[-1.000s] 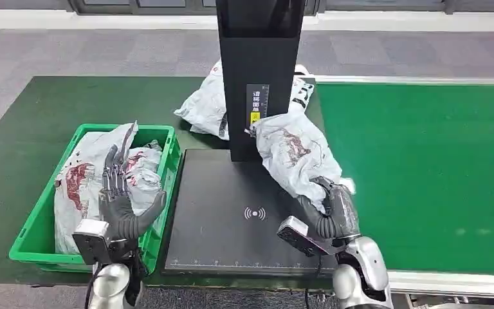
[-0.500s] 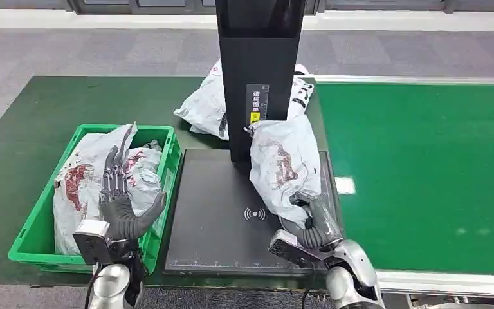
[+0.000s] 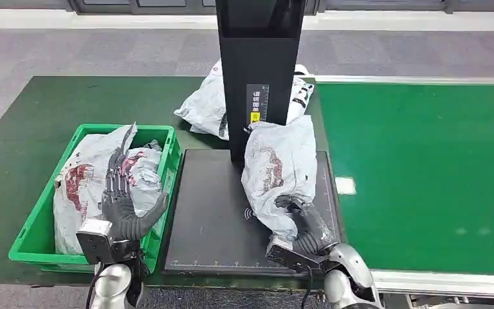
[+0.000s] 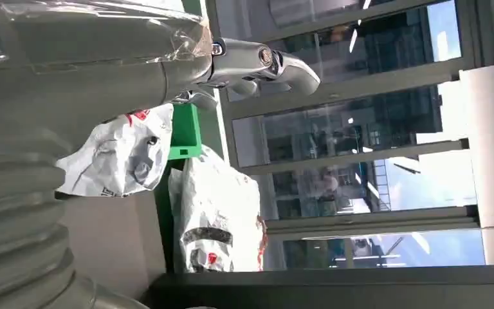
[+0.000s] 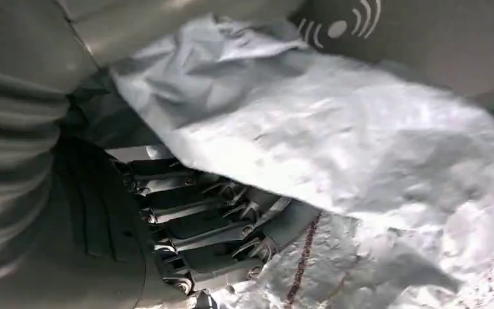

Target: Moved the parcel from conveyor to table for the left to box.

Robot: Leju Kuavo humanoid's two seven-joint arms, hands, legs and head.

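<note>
Parcel [image 3: 276, 174], grey poly mailer with red print: lying on the black scanner platform [image 3: 212, 232], far end against the black upright column [image 3: 259, 77].

Our right hand [image 3: 303, 226] had its fingers [image 5: 199, 232] straightened under the near end, letting go of the slack bag. Our left hand [image 3: 121, 199] hovered, fingers spread and holding nothing, over the green crate [image 3: 29, 241] of bagged parcels. Risks we judged: limp film slipping from the grip; the far end snagging on the column; the parcel dragging off the platform edge toward the conveyor belt [image 3: 424, 167].
</note>
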